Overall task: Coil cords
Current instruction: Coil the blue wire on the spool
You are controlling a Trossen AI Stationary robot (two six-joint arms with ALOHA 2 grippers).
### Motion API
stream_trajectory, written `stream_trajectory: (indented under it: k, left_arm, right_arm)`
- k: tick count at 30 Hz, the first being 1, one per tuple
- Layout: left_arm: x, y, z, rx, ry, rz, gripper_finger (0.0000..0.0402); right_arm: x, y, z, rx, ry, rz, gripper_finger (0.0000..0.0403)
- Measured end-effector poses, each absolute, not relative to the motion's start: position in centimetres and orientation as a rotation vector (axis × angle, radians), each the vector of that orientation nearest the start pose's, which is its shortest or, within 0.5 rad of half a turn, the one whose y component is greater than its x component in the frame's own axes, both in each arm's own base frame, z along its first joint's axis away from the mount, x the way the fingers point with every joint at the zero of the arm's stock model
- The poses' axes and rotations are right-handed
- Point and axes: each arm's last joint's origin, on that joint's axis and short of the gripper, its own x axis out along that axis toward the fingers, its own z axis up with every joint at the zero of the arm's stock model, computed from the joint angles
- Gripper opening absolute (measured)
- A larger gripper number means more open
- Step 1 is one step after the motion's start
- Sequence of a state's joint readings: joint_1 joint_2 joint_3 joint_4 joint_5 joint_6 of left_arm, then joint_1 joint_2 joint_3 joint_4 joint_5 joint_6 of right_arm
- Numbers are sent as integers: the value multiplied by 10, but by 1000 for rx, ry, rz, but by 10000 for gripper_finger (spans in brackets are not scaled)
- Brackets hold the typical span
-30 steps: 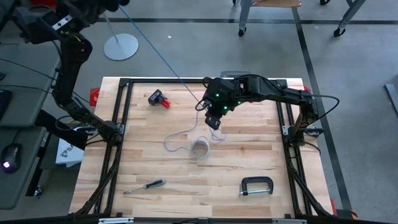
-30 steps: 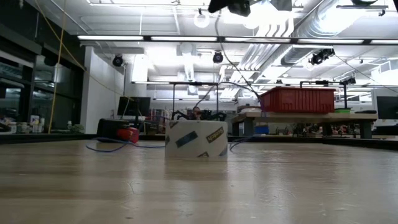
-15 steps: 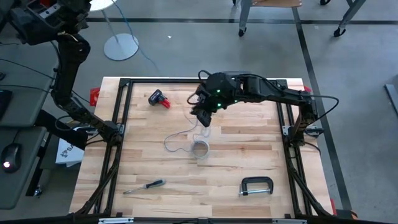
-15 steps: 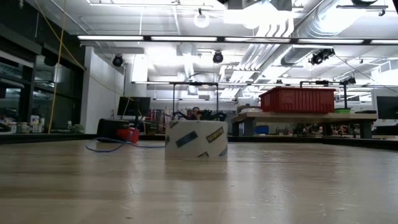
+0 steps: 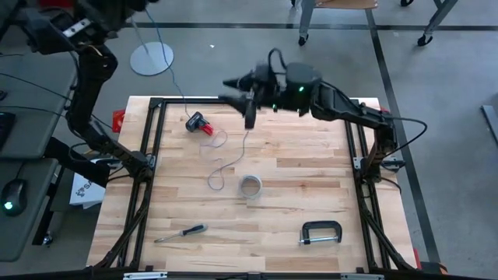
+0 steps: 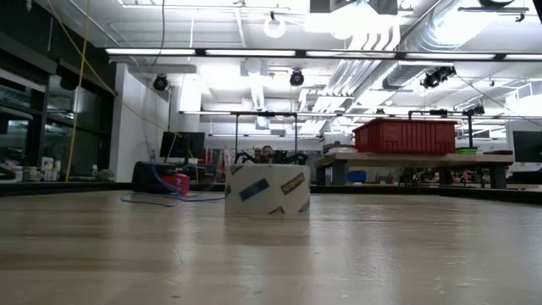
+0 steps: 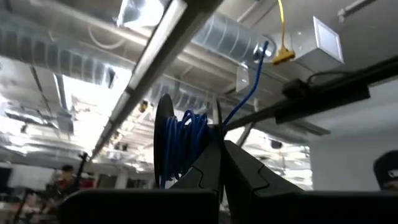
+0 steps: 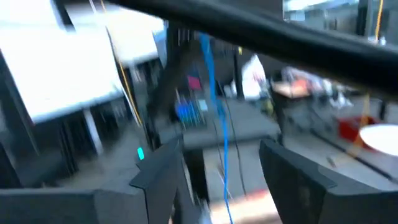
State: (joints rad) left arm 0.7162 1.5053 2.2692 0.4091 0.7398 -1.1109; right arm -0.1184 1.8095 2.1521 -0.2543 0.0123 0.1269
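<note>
Although the tape roll (image 6: 267, 188) carries blue and yellow labels, their print is too small to read (no other writing shows). One cord appears: a blue cord (image 7: 181, 142) bunched in loops between the left gripper's (image 7: 219, 158) clenched fingers, high off the table's far left corner, and lying loose on the wooden table (image 5: 311, 194) beside the roll. The right gripper (image 5: 233, 89), jaws released and holding nothing, hangs above the table's far edge. One red tool (image 5: 199, 124), one screwdriver (image 5: 181, 232) and one C-clamp (image 5: 321, 232) also lie there.
</note>
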Motion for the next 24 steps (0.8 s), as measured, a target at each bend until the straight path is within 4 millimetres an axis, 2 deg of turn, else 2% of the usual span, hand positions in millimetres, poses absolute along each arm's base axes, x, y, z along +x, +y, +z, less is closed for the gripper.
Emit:
stream_trajectory:
  k: [5,10,14,19,24]
  left_arm:
    - [177,100,651,-286,-608,-538,0]
    - [216,104,637,-334,-545,-591,0]
    - [237,107,628,-365,-514,-612,0]
    - [253,108,620,-380,-487,-629,0]
    - [257,103,619,-360,-479,-654,0]
  right_arm:
    - [382,-59,522,194,-246,-13,211]
    - [382,-56,524,212,-249,100,211]
    - [382,-53,524,197,-250,93,211]
    - [382,-53,524,182,-252,67,211]
    - [383,-53,523,186,-249,45,211]
